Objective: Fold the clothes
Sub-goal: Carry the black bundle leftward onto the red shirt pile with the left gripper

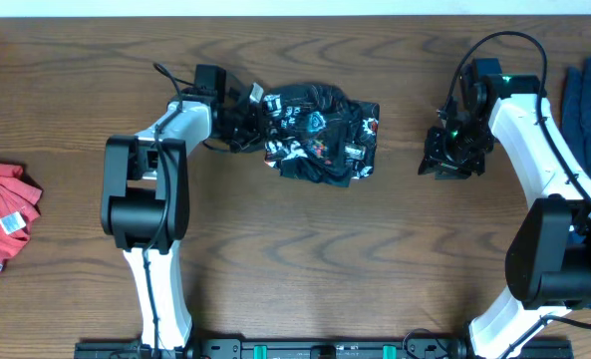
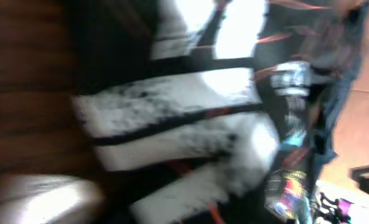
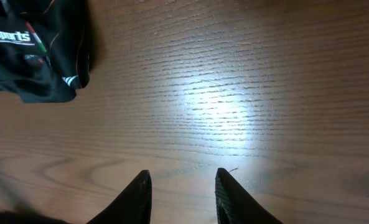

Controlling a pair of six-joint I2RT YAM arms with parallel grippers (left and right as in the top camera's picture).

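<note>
Black cycling jersey [image 1: 322,133] with white logos lies bunched on the wooden table [image 1: 305,259] — left gripper [image 1: 245,116] at its left edge, grip unreadable through blur. Right gripper [image 3: 183,175], spread and empty, hovers apart — a one-sided pull could bunch it further.

Surface [image 1: 305,249]: dark brown wood, bold wavy grain, running edge to edge. Bright glare patch [image 3: 218,106] sits on the wood in the right wrist view. Black rail [image 1: 315,349] with green fittings lies along the near edge.
</note>
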